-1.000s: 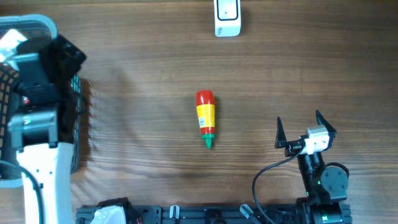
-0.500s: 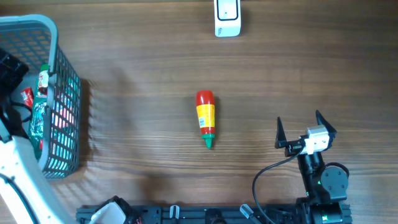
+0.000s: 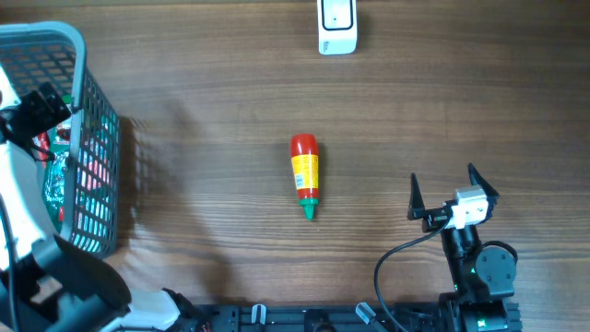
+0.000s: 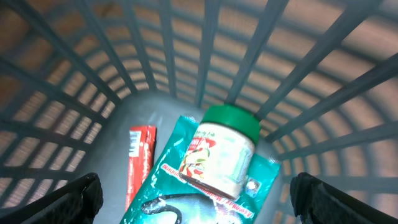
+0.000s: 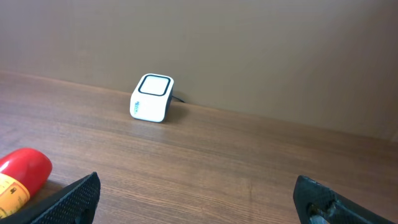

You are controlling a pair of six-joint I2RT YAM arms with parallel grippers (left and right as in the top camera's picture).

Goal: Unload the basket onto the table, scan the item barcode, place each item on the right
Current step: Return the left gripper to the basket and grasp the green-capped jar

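Bottle [image 3: 304, 175] ctr, scanner [image 3: 336, 26] behind it, basket [image 3: 95, 171] far left.

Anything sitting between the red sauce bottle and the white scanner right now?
Nothing: the overhead view shows only bare wooden table between the sauce bottle and the scanner.

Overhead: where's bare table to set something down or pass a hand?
Bare wood between the basket and the sauce bottle, between the bottle and the right fingers, and the strip from the bottle up to the scanner. Crowded: inside the basket, where a jar, pouch and packet lie.
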